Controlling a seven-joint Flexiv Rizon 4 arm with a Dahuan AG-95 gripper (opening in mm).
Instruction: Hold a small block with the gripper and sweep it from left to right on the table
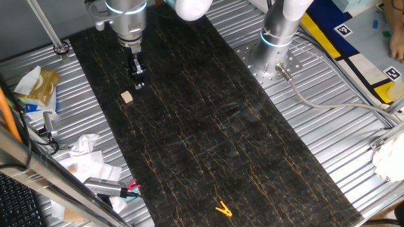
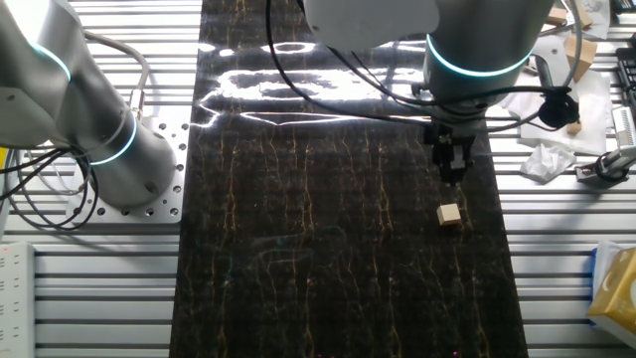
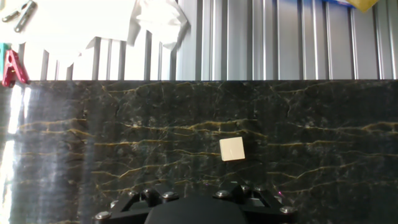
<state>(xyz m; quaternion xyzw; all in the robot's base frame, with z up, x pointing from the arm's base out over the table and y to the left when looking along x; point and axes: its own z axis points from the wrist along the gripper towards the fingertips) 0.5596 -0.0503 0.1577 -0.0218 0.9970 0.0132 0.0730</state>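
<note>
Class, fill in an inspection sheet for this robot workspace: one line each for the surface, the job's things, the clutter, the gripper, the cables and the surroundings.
Surface: the table, a black slab with gold veins, shows glare at one end in the other fixed view.
Job's things: the small block lies on the slab near one long edge, not held.
Clutter: a yellow clip lies on the slab, far from the block; crumpled paper lies on the ribbed metal beside it.
Gripper: the gripper hangs close beside the block, apart from it; it is about half open.
Cables: a grey cable runs across the ribbed metal from the arm base.
Surroundings: ribbed metal surround on both long sides.
</note>
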